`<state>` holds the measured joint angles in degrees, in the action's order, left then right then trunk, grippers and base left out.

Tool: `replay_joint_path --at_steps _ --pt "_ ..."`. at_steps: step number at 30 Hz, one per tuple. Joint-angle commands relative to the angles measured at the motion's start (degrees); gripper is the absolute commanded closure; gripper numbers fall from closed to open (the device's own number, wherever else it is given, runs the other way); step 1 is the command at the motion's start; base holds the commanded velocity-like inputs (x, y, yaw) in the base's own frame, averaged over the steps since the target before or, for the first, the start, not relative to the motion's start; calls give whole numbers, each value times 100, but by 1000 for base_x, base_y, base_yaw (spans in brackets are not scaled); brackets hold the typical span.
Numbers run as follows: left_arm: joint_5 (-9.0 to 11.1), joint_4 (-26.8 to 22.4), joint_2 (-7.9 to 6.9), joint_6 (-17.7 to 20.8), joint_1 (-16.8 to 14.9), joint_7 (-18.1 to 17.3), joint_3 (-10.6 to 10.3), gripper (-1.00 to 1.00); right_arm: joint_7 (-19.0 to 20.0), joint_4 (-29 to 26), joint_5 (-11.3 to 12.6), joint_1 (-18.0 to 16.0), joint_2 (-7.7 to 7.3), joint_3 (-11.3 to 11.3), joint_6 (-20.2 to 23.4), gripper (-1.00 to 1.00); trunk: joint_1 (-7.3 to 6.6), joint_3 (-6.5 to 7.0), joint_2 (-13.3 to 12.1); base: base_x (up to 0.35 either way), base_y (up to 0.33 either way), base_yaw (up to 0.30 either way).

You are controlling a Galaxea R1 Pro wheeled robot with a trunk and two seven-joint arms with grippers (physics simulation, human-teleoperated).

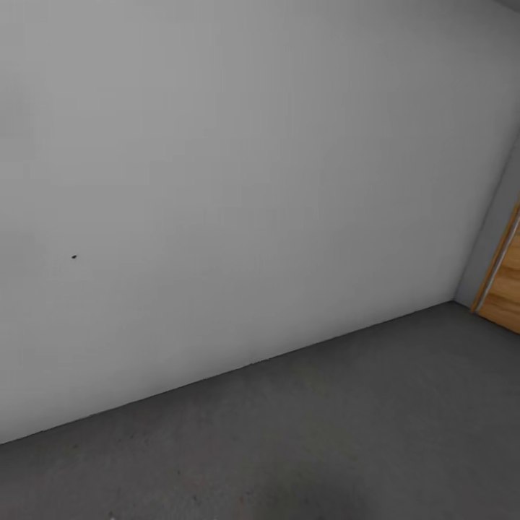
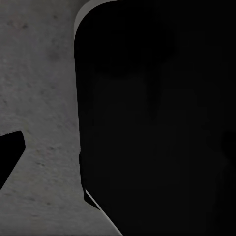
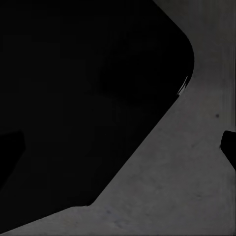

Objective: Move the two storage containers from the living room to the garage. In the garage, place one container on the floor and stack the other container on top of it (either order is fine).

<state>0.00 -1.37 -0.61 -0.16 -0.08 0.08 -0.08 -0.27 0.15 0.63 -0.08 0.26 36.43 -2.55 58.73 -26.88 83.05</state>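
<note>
Grey, mottled concrete floor [image 1: 347, 433] runs matte and bare from the robot's base toward a plain white wall [image 1: 231, 180], with a strip of honey-coloured plank door [image 1: 505, 289] at the far right marking the garage. Both wrist cameras look down on the same speckled concrete past a large, black, round-cornered body close under each arm, with only dark finger edges at the frame borders, so whether either gripper is open or closed cannot be told. No orange-red storage container is in sight here. Judged from this, the robot is travelling; turning the base steadily, clear of the wall, would serve best.
</note>
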Motion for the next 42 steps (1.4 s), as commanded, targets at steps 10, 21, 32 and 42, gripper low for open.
replay_joint_path --at_steps 10,21,32,42 --pt "0 -4 0 -2 -1 1 -1 -100 -8 2 7 -1 0 10 -18 -100 0 -5 3 0 0 278" --pt "0 -4 0 -2 -1 1 -1 -100 -6 2 7 -1 0 8 -22 -100 0 -5 3 0 0 278" --pt "0 -4 0 -2 -1 1 -1 -100 -8 2 7 -1 0 7 -28 -100 0 -5 3 0 0 278" --pt "0 -4 0 -2 -1 1 -1 -100 -8 2 7 -1 0 11 -31 -100 0 -5 3 0 0 278"
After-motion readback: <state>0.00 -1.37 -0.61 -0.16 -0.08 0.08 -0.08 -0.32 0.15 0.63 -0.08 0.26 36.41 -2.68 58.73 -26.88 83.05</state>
